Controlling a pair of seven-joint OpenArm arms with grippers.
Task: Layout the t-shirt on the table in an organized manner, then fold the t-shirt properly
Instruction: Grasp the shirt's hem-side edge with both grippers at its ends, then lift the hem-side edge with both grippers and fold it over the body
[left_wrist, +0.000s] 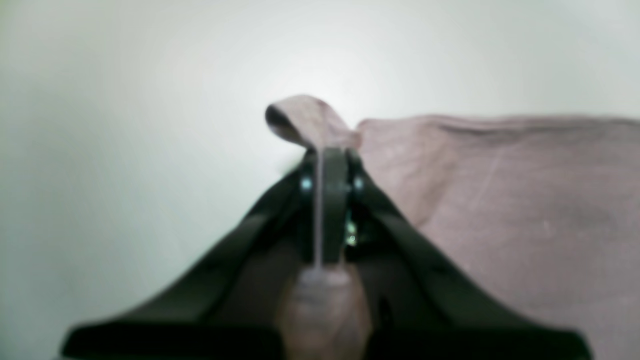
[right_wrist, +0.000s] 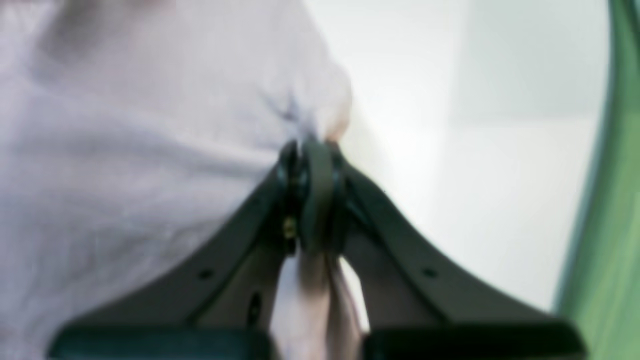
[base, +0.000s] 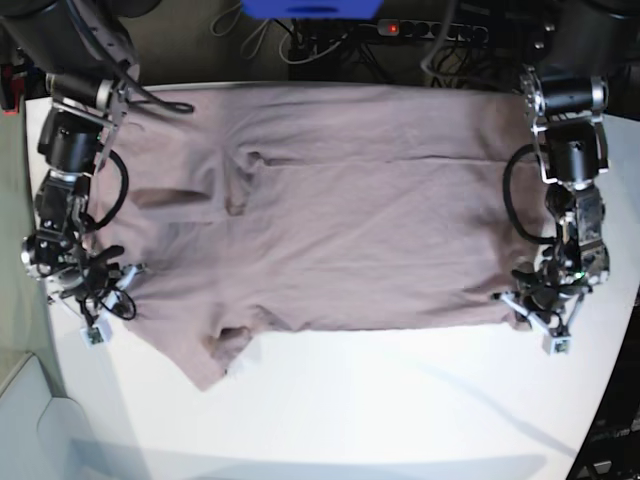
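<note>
Both pincers clamped on t-shirt (base: 340, 210) near-edge corners — left pincer (left_wrist: 327, 155), right pincer (right_wrist: 312, 145); shirt's long axis spans between them across table (base: 400, 410).

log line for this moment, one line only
t-shirt: spread on table | left gripper: shut on t-shirt corner | right gripper: shut on t-shirt edge

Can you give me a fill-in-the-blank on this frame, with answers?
1. The shirt lies spread on the ____ table.
2. The left gripper is ____ on the shirt's edge.
3. The right gripper also pinches the ____.
4. The number of arms gripping cloth is ____.

Answers: white; shut; shirt; two
</note>
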